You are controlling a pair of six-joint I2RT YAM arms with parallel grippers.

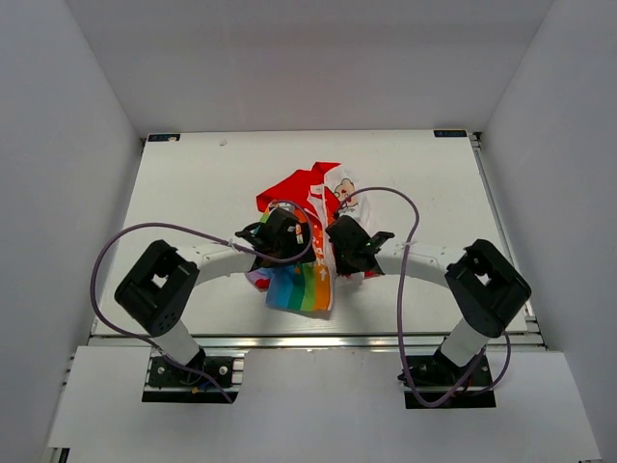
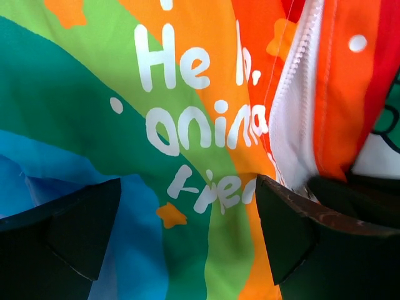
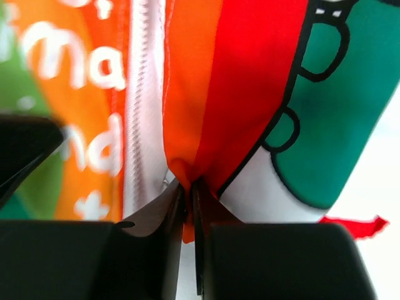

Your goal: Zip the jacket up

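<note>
The jacket [image 1: 307,241] lies bunched mid-table, with its red hood [image 1: 297,186] at the far end and its rainbow hem [image 1: 299,287] nearest the arms. My left gripper [image 1: 282,234] is over the jacket's left half. In the left wrist view it [image 2: 187,225] is open, its fingers [image 2: 294,231] apart over the rainbow fabric with white lettering [image 2: 187,100]. The white zipper teeth [image 2: 294,81] run to its right. My right gripper [image 1: 349,243] is at the jacket's right edge. In the right wrist view it [image 3: 189,194] is shut on an orange-red fold of the jacket [image 3: 206,112], beside the zipper [image 3: 140,94].
The white table [image 1: 193,183] is enclosed by white walls on the left, right and back. Purple cables [image 1: 405,207] loop from both arms over the table. A green cartoon print [image 3: 337,112] sits on the jacket's right panel.
</note>
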